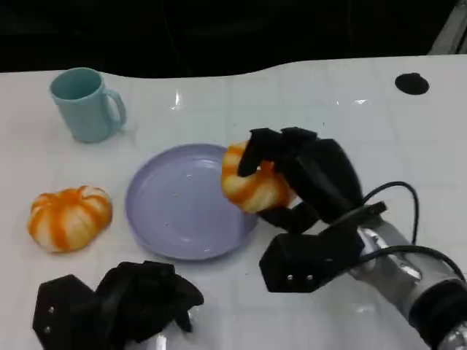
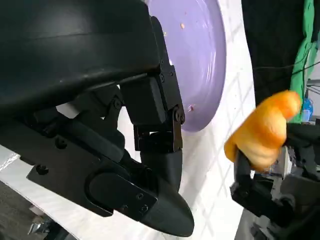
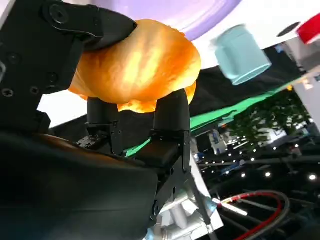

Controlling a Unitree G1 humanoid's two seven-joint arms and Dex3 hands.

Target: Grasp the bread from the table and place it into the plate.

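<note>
My right hand (image 1: 306,182) grips an orange-and-white striped bread (image 1: 252,186) and holds it over the right rim of the lilac plate (image 1: 179,200). The right wrist view has the bread (image 3: 137,67) clamped between black fingers (image 3: 170,107), with the plate (image 3: 190,12) just beyond. From the left wrist view the same bread (image 2: 265,132) hangs in the right hand beside the plate (image 2: 197,60). A second striped bread (image 1: 69,217) lies on the table left of the plate. My left hand (image 1: 124,302) rests low at the front left, fingers curled, holding nothing.
A light blue mug (image 1: 86,103) stands at the back left of the white table (image 1: 328,102); it also appears in the right wrist view (image 3: 240,55). A small black disc (image 1: 412,83) sits at the far right. A black cable (image 1: 398,200) loops by my right wrist.
</note>
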